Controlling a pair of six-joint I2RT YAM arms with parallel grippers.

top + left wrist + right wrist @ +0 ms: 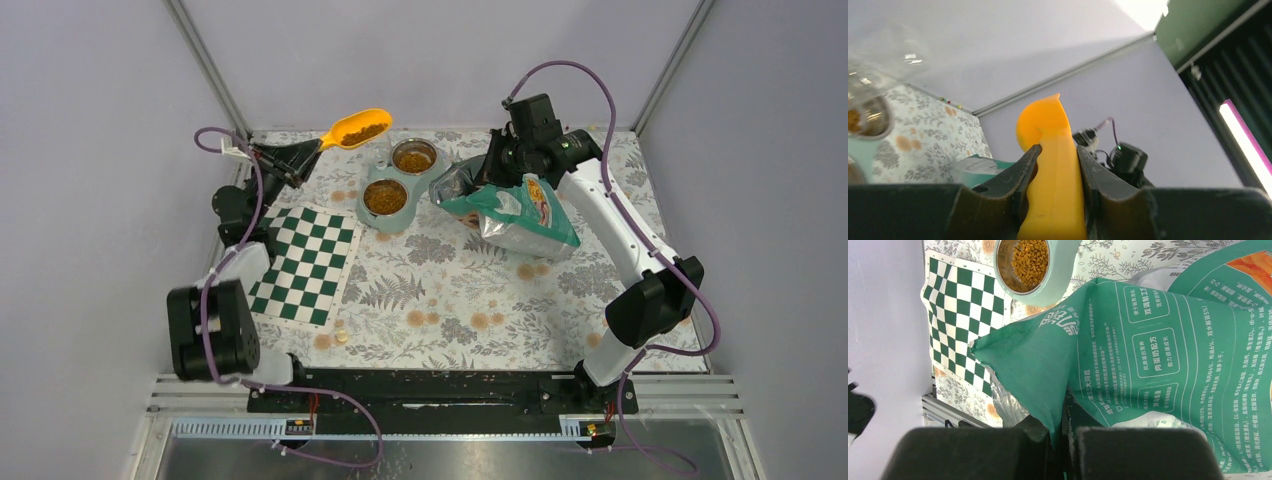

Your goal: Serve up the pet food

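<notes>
My left gripper (312,147) is shut on the handle of the orange scoop (356,128), held above the table's far left; the scoop bowl holds brown kibble (364,130). In the left wrist view the fingers (1029,165) clamp the orange handle (1055,180). A mint double feeder (392,185) has two steel bowls, both with kibble (385,197). My right gripper (503,160) is shut on the top edge of the teal-and-white pouch (515,212), which leans with its open mouth toward the feeder. In the right wrist view the pouch (1148,355) fills the middle and right of the frame, pinched at its fold (1060,427).
A green-and-white checkered mat (305,262) lies at the left on the floral tablecloth (450,290). Frame posts and grey walls enclose the table. A bowl with kibble (1028,262) shows at the top of the right wrist view.
</notes>
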